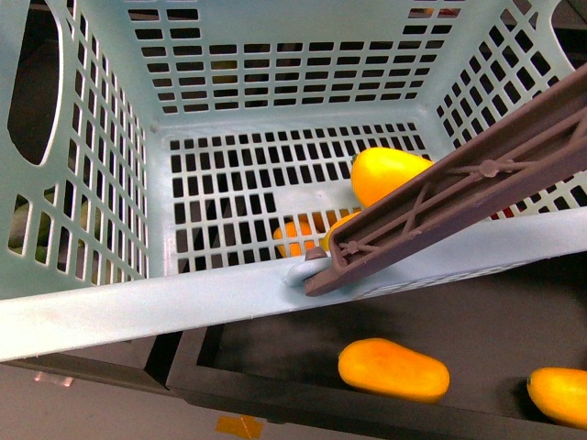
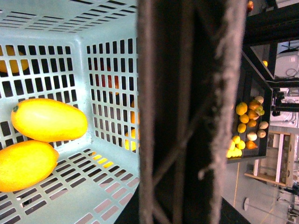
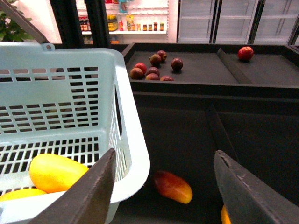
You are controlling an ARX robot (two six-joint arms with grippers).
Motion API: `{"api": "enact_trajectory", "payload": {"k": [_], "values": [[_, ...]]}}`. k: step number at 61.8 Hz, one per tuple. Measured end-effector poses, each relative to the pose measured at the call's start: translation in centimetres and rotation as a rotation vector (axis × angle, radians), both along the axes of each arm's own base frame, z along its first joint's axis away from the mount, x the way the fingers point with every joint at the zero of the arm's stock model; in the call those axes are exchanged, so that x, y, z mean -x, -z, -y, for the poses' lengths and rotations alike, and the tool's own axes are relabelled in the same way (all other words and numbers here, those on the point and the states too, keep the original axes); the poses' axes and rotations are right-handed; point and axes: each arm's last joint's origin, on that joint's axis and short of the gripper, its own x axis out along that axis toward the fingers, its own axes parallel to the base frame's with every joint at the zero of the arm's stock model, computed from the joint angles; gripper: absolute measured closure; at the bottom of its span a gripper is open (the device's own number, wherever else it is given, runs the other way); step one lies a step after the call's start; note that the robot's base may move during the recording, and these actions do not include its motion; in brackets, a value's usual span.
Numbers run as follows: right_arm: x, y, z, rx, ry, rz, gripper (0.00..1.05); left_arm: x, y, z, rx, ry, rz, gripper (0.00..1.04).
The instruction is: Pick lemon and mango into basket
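While two yellow fruits (image 3: 56, 172) lie in the basket (image 3: 133, 158), right fingers (image 3: 96, 196) spread empty

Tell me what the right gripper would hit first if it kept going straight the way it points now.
Probably the dark shelf floor beside the basket. The right gripper is open, and the reddish-orange fruit lies between its fingers in the wrist view, so that may come first. Depth is hard to judge.

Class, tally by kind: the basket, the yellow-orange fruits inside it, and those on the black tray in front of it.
Basket: 1
Yellow-orange fruits inside: 2
Yellow-orange fruits on black tray: 2
Total: 5
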Motion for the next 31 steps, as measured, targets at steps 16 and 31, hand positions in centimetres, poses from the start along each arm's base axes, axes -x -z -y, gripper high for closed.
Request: {"api": "enact_trajectory", "payload": {"k": [16, 31], "values": [[0.0, 0.0, 0.01, 0.0, 0.002, 0.0, 0.09, 0.36, -0.01, 0.45, 0.008, 0.028, -0.006, 1.0], [0.01, 0.01, 0.0, 0.0, 0.002, 0.0, 0.09, 0.28, -0.01, 0.35, 0.011, 0.013, -0.013, 1.0]]}}
